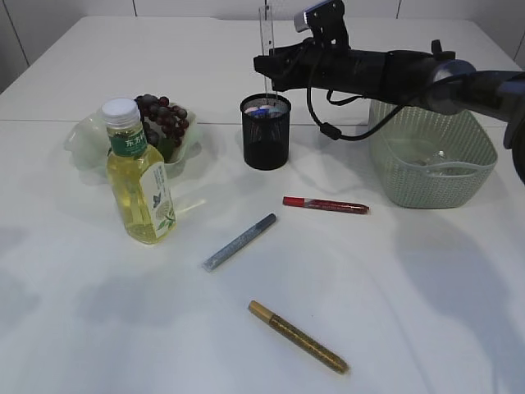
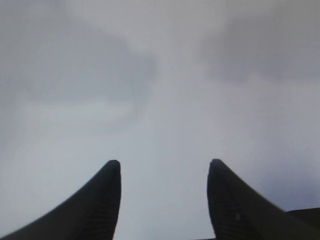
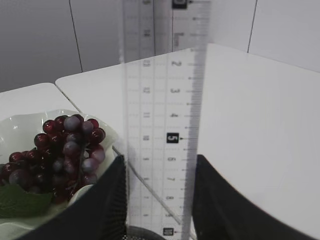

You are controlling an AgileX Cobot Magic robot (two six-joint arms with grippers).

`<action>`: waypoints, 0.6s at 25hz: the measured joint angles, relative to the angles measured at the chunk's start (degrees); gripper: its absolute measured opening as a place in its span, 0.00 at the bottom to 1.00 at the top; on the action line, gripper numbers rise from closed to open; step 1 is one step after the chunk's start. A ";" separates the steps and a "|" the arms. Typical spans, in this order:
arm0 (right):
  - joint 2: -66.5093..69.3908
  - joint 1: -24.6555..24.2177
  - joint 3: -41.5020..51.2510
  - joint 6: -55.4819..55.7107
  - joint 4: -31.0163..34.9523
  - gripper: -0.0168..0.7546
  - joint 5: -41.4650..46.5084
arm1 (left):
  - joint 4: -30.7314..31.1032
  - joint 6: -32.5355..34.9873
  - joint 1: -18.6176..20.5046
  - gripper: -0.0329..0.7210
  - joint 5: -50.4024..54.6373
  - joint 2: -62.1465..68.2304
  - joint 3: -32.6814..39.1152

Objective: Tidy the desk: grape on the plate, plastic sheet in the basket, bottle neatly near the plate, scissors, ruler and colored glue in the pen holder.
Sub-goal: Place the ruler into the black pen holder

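Lying nearest on the white table [image 1: 426, 328] are a gold glue pen [image 1: 297, 336], a silver one [image 1: 239, 242] and a red one [image 1: 326, 205]. Beyond stand the bottle [image 1: 140, 175], grapes [image 1: 162, 121] on the plate [image 1: 82, 141], pen holder [image 1: 265, 131] and basket [image 1: 431, 164]. The right gripper [image 3: 159, 165] is clamped on the clear ruler [image 3: 162, 115]; the left gripper [image 2: 164, 167] stands apart, empty.

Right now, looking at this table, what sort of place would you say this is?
Probably a desk set up for a tidying exercise, in a plain white-panelled room. A black mesh pen holder, loose glitter pens and a clear ruler suggest a desk; the robot arm over it suggests a lab or test room.
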 joint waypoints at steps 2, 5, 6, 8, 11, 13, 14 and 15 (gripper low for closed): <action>0.00 0.00 -0.22 0.00 0.00 0.45 0.00 | 0.00 0.00 0.00 0.58 0.00 0.00 0.00; 0.00 0.00 -0.22 0.00 0.00 0.54 0.00 | 0.00 0.00 0.00 0.58 0.00 0.00 0.00; 0.00 0.00 -0.22 0.11 0.00 0.58 0.00 | 0.00 0.00 0.00 0.58 0.00 0.00 0.00; 0.00 0.11 -0.22 1.26 0.00 0.60 0.00 | 0.10 0.00 1.00 0.58 0.00 0.00 0.00; 0.00 0.11 -0.22 5.23 0.00 0.62 0.00 | 0.10 0.00 0.55 0.58 0.14 0.00 0.00; -0.12 0.11 -0.22 10.27 -0.85 0.62 -0.68 | 0.10 0.00 0.40 0.58 0.14 0.00 0.00; -0.52 0.11 -0.22 13.05 -2.60 0.62 -1.53 | 0.10 0.00 0.40 0.58 0.18 0.00 0.00; -1.28 0.11 -0.22 16.86 -5.39 0.62 -2.12 | 0.10 0.00 0.40 0.58 0.28 0.00 0.00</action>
